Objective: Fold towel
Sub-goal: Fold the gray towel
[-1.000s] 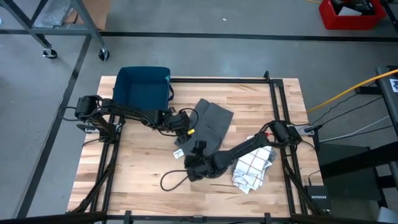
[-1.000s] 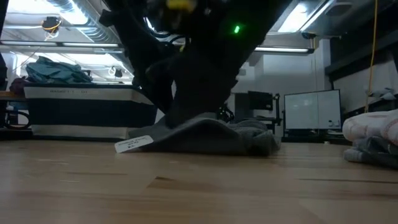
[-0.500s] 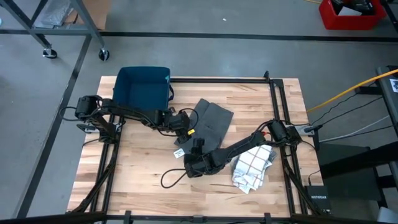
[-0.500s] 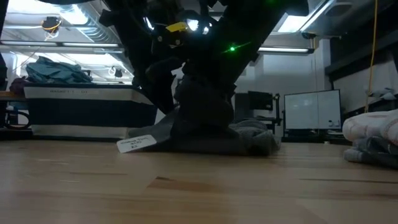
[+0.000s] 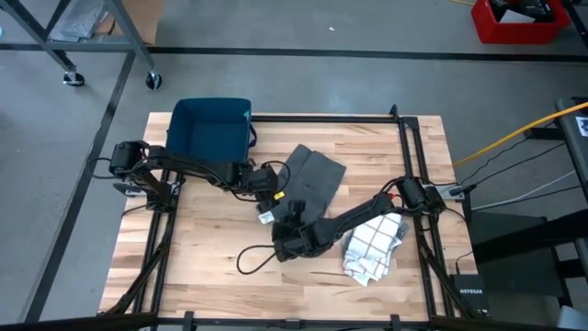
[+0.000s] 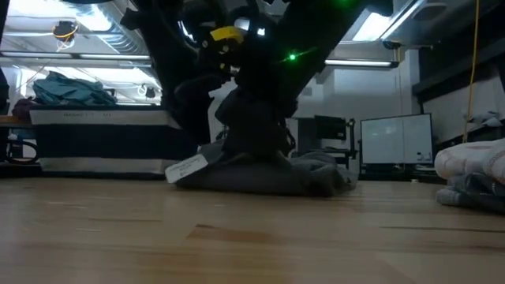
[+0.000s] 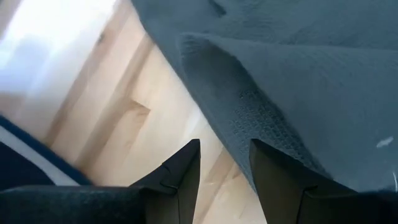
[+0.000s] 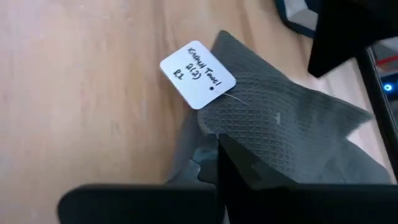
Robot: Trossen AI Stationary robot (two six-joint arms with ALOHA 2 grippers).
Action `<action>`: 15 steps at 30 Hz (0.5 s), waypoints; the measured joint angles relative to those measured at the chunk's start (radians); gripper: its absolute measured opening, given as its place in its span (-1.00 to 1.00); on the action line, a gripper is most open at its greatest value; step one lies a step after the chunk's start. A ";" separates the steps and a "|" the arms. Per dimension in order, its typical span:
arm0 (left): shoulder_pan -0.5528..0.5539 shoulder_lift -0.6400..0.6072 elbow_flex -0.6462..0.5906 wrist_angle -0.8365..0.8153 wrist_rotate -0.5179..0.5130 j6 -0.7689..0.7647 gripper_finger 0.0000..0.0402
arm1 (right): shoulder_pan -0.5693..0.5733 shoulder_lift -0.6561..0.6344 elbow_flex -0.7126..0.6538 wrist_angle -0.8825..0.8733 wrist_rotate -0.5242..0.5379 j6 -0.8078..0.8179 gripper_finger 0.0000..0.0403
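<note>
- Grey towel (image 5: 310, 179): lies near the middle of the wooden table (image 5: 202, 248), just in front of the dark blue bin (image 5: 211, 131) and close beside the checked white cloth (image 5: 375, 246) towards the right arm's base; partly bunched, not yet folded flat
- White tag (image 8: 198, 66): hangs on a thread at the towel corner nearest the front edge of the table
- Right gripper (image 5: 287, 219): at that tagged corner, fingers pressed together on a pinch of the grey towel beside the tag; the right wrist view shows the weave gathered at the fingertips
- Left gripper (image 7: 222, 163): at the towel's bin-side edge, fingers spread with a gap between them; one finger (image 7: 273, 171) hovers above the cloth, the other over bare wood; nothing is pinched
- Step in hand (judged): securing two points on the towel's edge before a fold; the right has its grip, the left does not
- Next move (judged): the left should close on the edge, then both should lift and carry it across the towel, keeping the cloth taut so it lands without wrinkles
</note>
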State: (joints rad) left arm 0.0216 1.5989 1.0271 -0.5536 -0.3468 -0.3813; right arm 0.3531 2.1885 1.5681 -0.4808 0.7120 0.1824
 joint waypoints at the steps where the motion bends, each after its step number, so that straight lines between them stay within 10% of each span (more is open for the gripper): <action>1: 0.000 -0.007 0.000 -0.005 -0.008 0.000 -0.36 | 0.000 -0.005 0.000 -0.011 0.008 0.007 -0.97; 15: -0.007 -0.103 0.000 -0.128 -0.086 0.003 -0.36 | -0.010 -0.084 0.001 -0.287 0.045 0.224 -0.94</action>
State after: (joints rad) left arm 0.0149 1.4956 1.0271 -0.6814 -0.4328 -0.3786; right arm 0.3431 2.1044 1.5688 -0.7679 0.7571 0.4066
